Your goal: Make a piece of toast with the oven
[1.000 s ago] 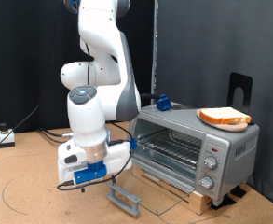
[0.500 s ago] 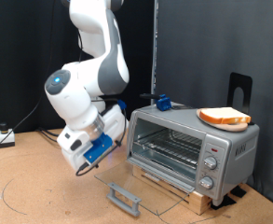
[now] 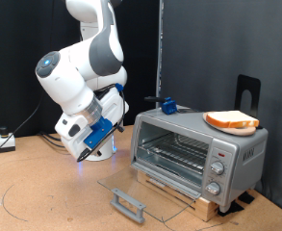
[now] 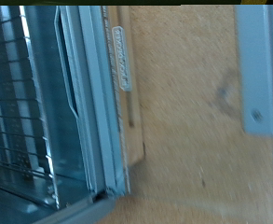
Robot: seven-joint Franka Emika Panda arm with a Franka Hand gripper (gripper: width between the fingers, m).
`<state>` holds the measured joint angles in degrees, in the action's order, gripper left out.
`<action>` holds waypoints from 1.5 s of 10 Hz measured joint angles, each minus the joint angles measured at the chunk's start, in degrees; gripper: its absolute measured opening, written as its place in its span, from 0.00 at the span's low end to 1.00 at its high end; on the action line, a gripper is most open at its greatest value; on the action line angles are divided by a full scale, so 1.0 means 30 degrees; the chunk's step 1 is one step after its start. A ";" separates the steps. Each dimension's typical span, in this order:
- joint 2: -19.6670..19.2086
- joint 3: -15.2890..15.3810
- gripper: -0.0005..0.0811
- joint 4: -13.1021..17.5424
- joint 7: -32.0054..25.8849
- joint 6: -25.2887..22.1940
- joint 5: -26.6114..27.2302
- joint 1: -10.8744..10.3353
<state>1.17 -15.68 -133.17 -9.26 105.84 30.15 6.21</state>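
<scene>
The oven [image 3: 227, 152] stands at the exterior view's right, its glass door [image 3: 150, 188] folded down flat and its grey handle [image 3: 128, 204] near the floor. The wire rack [image 3: 174, 149] inside is bare. The piece of toast [image 3: 229, 119] lies on a round wooden plate [image 3: 246, 129] on the oven's roof. My gripper [image 3: 83, 149] hangs in the air left of the oven, above the table and apart from the door; nothing shows between its fingers. The wrist view shows the oven's front frame [image 4: 94, 93], the rack [image 4: 24, 103] and the door handle [image 4: 257, 65], but no fingers.
The oven rests on a wooden board [image 3: 213, 204]. A small blue object [image 3: 166, 104] sits at the back left of the oven's top. A black stand [image 3: 248, 91] rises at the back right. Cables and a small white box [image 3: 4, 142] lie at the far left on the brown table.
My arm has swung up and towards the exterior view's left, away from the lowered door handle. The door stays open and the toast has not moved.
</scene>
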 joint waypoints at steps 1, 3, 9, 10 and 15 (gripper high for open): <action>0.0303 0.0075 0.99 -0.0046 -0.2172 -0.0442 0.1018 -0.0095; 0.1253 0.0253 0.99 -0.0104 -0.5499 -0.1693 0.1726 -0.0242; 0.3663 0.0958 0.99 -0.0247 -0.7900 -0.4191 0.1269 -0.0539; 0.3765 0.0972 0.99 -0.0273 -0.8667 -0.4162 0.2102 -0.0593; 0.6132 0.1047 0.99 -0.0288 -1.5080 -0.7319 0.3588 -0.1223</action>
<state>19.57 -12.54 -134.03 -54.50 83.88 40.91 2.55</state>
